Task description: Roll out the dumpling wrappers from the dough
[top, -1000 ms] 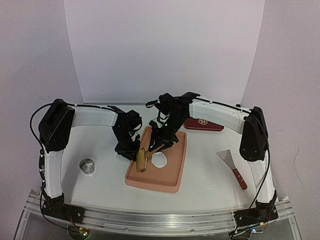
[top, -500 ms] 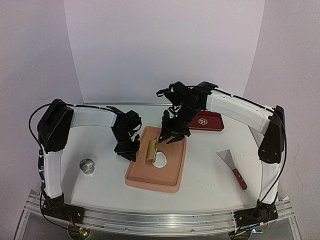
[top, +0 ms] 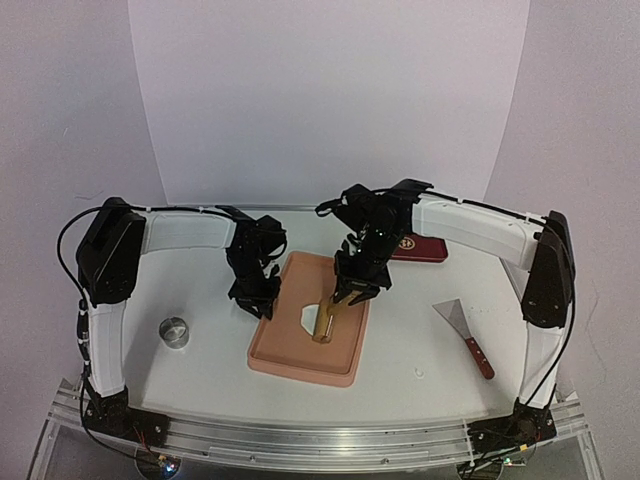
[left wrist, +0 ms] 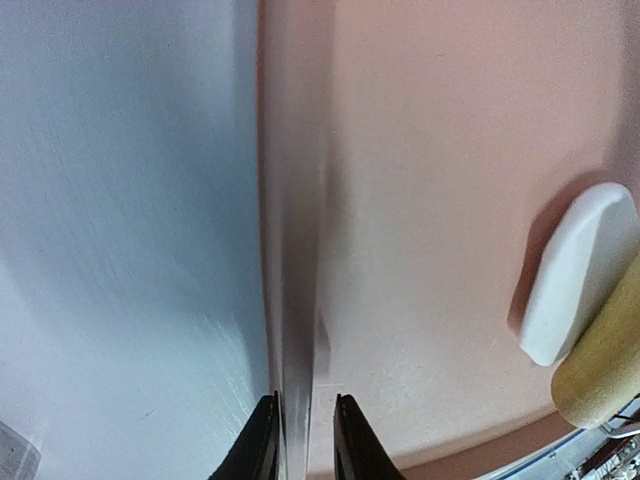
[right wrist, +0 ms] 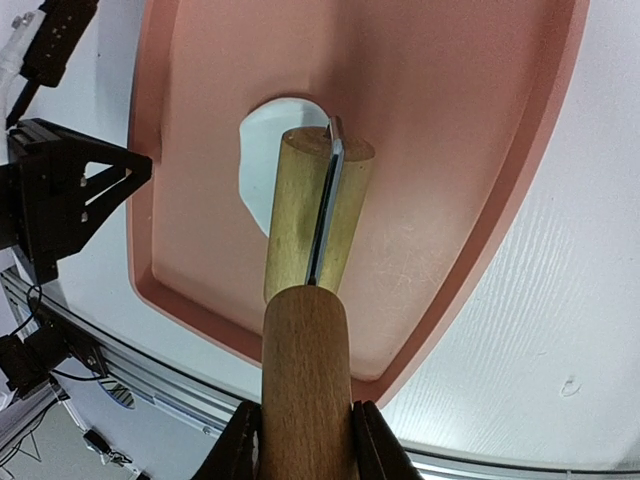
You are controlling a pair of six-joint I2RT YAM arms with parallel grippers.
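Two claws work at the pink tray (top: 290,355). Right claw (right wrist: 305,450) is clamped on the handle of the wooden rolling pin (right wrist: 290,220), whose roller overlaps the dough (right wrist: 258,150). Left claw (left wrist: 303,445) straddles the tray's left wall, fingers narrowly apart; whether they press it cannot be told. The tray holds the dough, a thick white oval near its middle, and stands on the bench (top: 420,340).

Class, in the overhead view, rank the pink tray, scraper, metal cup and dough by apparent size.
1. pink tray
2. scraper
3. metal cup and dough: too alike to rank; the rolling pin hides part of the dough.
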